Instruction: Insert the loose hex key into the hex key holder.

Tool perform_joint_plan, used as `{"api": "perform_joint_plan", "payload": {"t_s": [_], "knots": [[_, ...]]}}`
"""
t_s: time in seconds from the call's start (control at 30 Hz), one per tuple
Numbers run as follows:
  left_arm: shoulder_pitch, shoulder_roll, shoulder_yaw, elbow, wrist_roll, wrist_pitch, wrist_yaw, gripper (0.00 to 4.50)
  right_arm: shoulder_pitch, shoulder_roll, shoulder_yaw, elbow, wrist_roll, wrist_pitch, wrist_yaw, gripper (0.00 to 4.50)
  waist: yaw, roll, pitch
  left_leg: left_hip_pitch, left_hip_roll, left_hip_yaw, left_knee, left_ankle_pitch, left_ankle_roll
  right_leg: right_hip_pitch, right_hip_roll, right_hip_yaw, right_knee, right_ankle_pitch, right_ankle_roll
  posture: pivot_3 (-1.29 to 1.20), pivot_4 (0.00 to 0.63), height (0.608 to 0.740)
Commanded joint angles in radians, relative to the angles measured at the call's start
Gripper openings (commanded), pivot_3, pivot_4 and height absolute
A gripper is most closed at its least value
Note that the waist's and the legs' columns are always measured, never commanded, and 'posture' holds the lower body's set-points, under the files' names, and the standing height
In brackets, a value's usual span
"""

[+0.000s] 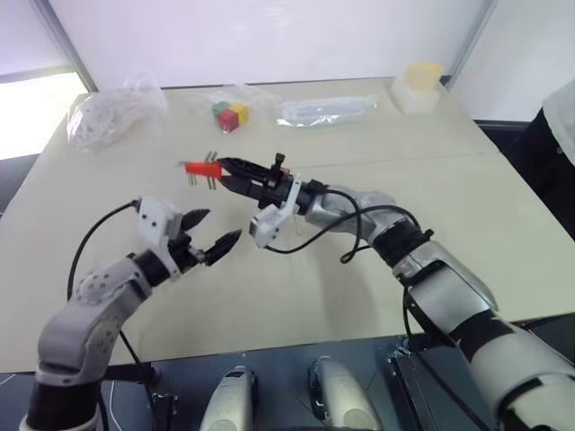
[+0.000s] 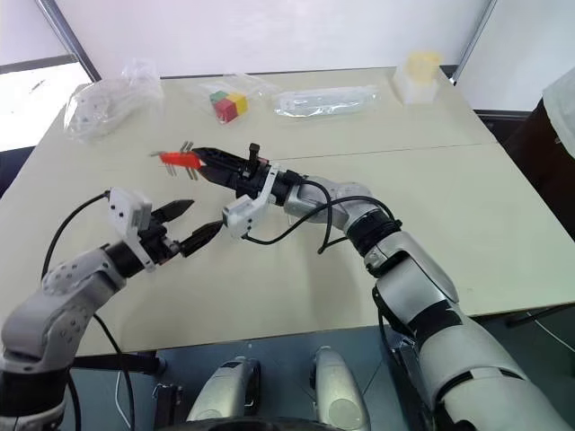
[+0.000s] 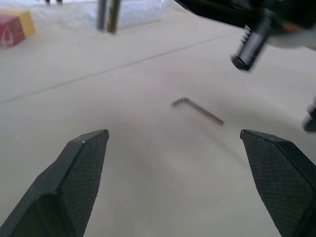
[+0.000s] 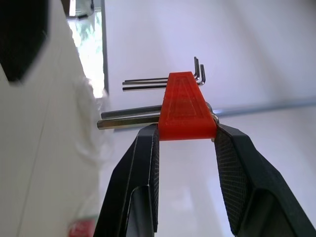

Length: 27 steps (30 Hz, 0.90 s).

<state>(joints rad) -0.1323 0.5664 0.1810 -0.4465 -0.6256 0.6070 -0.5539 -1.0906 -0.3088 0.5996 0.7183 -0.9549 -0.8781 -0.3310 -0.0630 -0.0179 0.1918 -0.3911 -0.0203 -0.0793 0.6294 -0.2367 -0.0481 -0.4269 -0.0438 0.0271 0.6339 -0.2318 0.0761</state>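
2 grippers: both over the pale beige table (image 1: 503, 233)
Right gripper (image 1: 220, 170): clamped on the small orange-red plastic hex key holder (image 4: 186, 106), 1 black finger on each side of the block; it holds the block up off the table, pointing toward the robot's left
Holder keys: 4 thin grey metal rods stick out of the block to one side, 2 nearer the fingers and 2 farther along; bent ends show past its other side
Left gripper (image 1: 211, 235): released, its 2 black fingers spread wide with nothing between them; it hangs above the table, lower than and near the right gripper
Loose hex key (image 3: 197, 109): thin L-shaped dark grey metal rod, flat on the bare table ahead of the left gripper's spread fingers, touching neither gripper; well apart from the raised holder
Far side of table: cluster of red, green and yellow cubes (image 1: 230, 115) in clear wrap; crumpled clear plastic bag (image 1: 112, 112) at the far left; long clear plastic packet (image 1: 325, 110) beside the cubes; pale yellow container (image 1: 418, 85) at the far right
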Motion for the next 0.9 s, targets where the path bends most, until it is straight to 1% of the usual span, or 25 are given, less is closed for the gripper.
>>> {"api": "perform_joint_plan", "payload": {"t_s": [0.03,0.1,0.23,0.3,0.4,0.6,0.7,0.77,0.9], "knots": [[-0.058,0.04,0.01,0.022,-0.053,0.029,-0.074,4.5,-0.044,-0.029,0.02,-0.032,-0.008,-0.086,-0.003,1.04,-0.001,0.0,0.0,0.0,0.0,0.0,0.0,0.0,0.0,0.0,0.0,0.0,0.0,0.0,0.0,0.0,0.15,0.74],[-0.078,0.055,0.013,0.033,-0.081,0.05,-0.107,4.5,-0.053,-0.036,0.037,-0.015,-0.004,-0.123,0.018,1.04,-0.004,0.0,0.0,0.0,0.0,0.0,0.0,0.0,0.0,0.0,0.0,0.0,0.0,0.0,0.0,0.0,0.15,0.74],[-0.123,0.105,0.049,0.031,-0.212,0.145,-0.182,4.5,-0.075,-0.039,0.091,0.059,-0.032,-0.184,0.045,1.04,-0.006,0.0,0.0,0.0,0.0,0.0,-0.001,0.0,0.0,0.0,0.0,0.0,0.0,0.002,0.003,0.0,0.15,0.74],[-0.122,0.138,0.058,0.029,-0.235,0.162,-0.214,4.5,-0.093,-0.029,0.112,0.109,-0.029,-0.208,0.079,1.04,-0.007,0.0,0.0,0.0,0.0,0.0,0.0,0.0,0.0,0.0,0.0,0.0,0.0,0.002,0.003,0.0,0.15,0.74],[-0.126,0.163,0.064,0.031,-0.244,0.169,-0.228,4.5,-0.112,-0.01,0.106,0.168,0.019,-0.238,0.125,1.04,-0.006,0.0,0.0,0.0,0.0,0.0,0.0,0.0,0.0,0.0,0.0,0.0,0.0,0.002,0.003,0.0,0.15,0.74],[-0.148,0.169,0.068,0.04,-0.243,0.162,-0.219,4.5,-0.156,0.03,0.05,0.298,0.215,-0.303,0.314,1.04,-0.005,0.0,0.0,0.0,0.0,-0.001,0.0,0.0,0.0,0.0,0.0,0.0,0.0,0.002,0.003,0.0,0.15,0.74],[-0.146,0.164,0.063,0.043,-0.233,0.155,-0.211,4.5,-0.186,0.027,0.038,0.319,0.244,-0.307,0.365,1.04,-0.005,0.0,0.0,0.0,0.0,-0.002,0.0,0.0,0.0,0.0,0.0,0.0,0.0,0.002,0.003,0.0,0.15,0.74],[-0.135,0.161,0.063,0.041,-0.225,0.148,-0.207,4.5,-0.202,0.024,0.03,0.329,0.289,-0.325,0.424,1.04,-0.005,0.0,0.0,0.0,0.0,-0.002,0.0,0.0,0.0,0.0,0.0,0.0,0.0,0.002,0.003,0.0,0.15,0.74],[-0.12,0.176,0.085,0.048,-0.218,0.14,-0.209,4.5,-0.23,-0.007,0.014,0.319,0.346,-0.364,0.508,1.04,-0.005,0.0,0.001,0.0,0.0,-0.002,0.0,0.0,0.0,0.0,0.0,0.0,0.0,0.002,0.003,0.0,0.15,0.74]]}}
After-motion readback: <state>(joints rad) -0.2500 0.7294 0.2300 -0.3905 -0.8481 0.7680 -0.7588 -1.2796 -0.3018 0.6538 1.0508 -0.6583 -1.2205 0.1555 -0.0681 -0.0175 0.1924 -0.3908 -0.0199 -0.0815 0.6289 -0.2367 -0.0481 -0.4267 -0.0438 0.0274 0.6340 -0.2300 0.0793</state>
